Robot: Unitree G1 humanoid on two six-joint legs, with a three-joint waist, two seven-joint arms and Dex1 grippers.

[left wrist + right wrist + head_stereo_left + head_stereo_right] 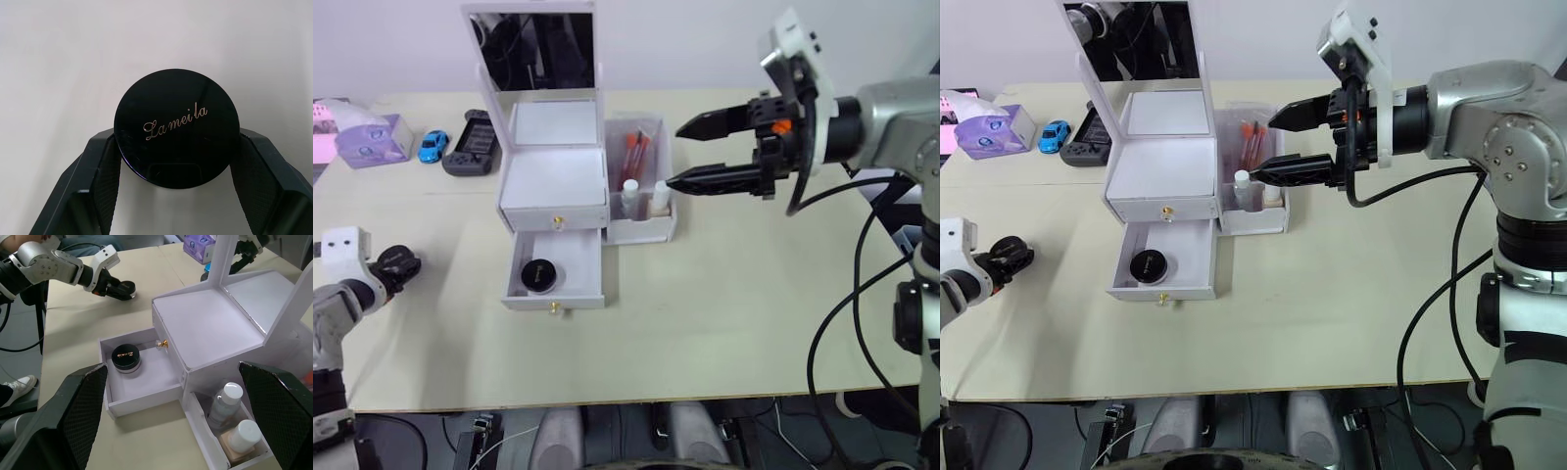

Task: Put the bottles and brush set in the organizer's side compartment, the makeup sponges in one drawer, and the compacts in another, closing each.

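With round black compact [176, 128] clamped in left gripper [399, 266] at the table's left, carry level into open white lower drawer [570, 265] beside its twin; right gripper [700, 154] spread empty.

Pretty plain setup: one big beige table [724, 323] that takes up most of the view, pushed up against a plain white wall [705, 39] at 12 o'clock. Light is even and soft, no hard shadows anywhere. Over at 10 o'clock on the table there's some clutter: a purple tissue pack [372, 140], a tiny blue toy car [433, 146] and a dark game controller [473, 144]. Down at 6 o'clock, past the table's near edge, you get dark floor [411, 441] with loose cables.
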